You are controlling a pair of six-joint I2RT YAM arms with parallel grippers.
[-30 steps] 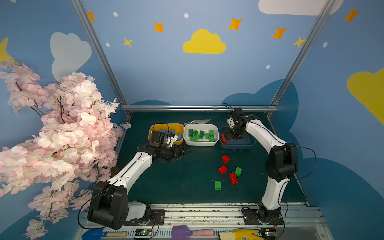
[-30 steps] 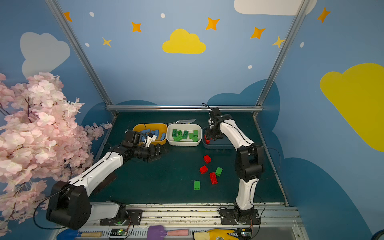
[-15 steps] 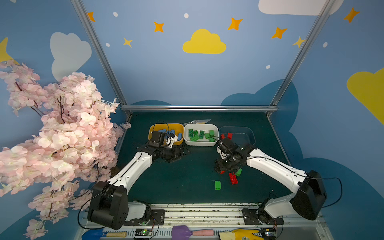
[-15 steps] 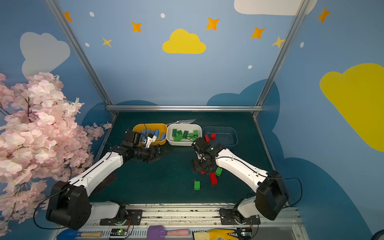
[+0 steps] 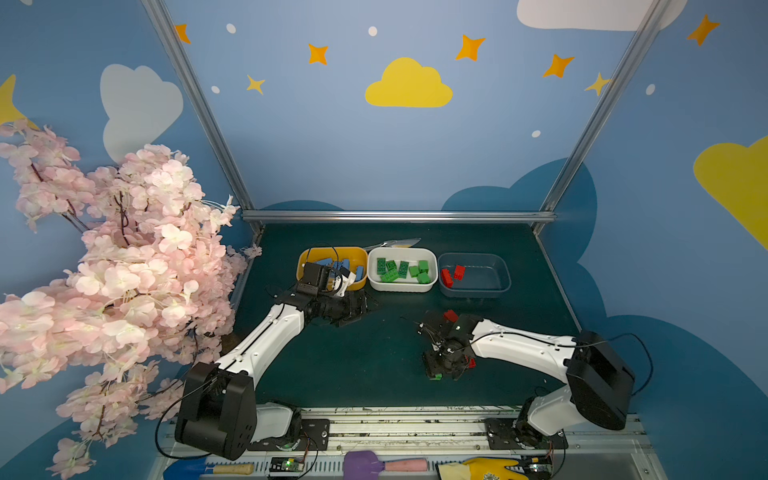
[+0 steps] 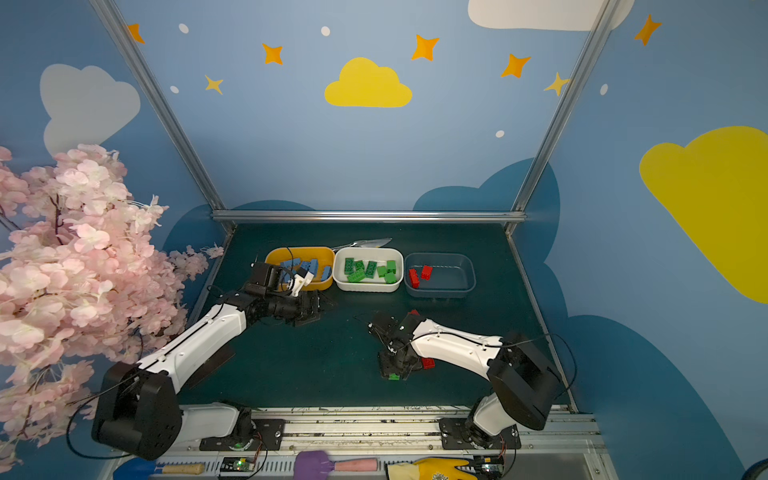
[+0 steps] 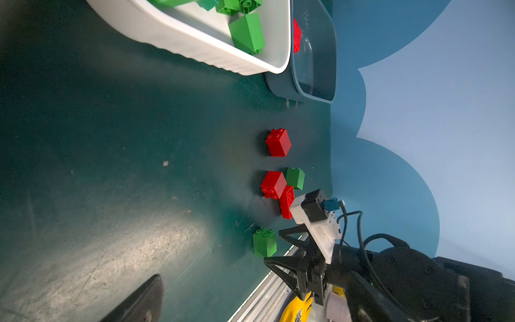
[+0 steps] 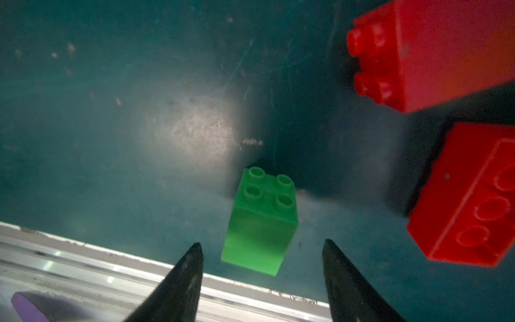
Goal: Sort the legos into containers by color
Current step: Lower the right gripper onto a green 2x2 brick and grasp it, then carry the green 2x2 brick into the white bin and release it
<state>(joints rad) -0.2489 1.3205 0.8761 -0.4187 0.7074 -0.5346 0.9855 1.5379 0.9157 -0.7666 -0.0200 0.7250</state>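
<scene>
Right claw (image 8: 262, 242) now above studs-up green lego (image 8: 264, 212).

Pink blossom branch (image 5: 116, 257) fills my nine o'clock; along six o'clock lie a yellow glove (image 5: 469, 468) and what may be a purple spatula (image 5: 361, 462).

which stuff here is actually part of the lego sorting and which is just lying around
Part of the job:
- loose red bricks
- loose green bricks
- yellow tub, holding blue bricks
- white tub, holding green
- blue-grey tub, holding red

Just lying about:
- pink blossom branch
- purple tool
- yellow glove
- blue tool
</scene>
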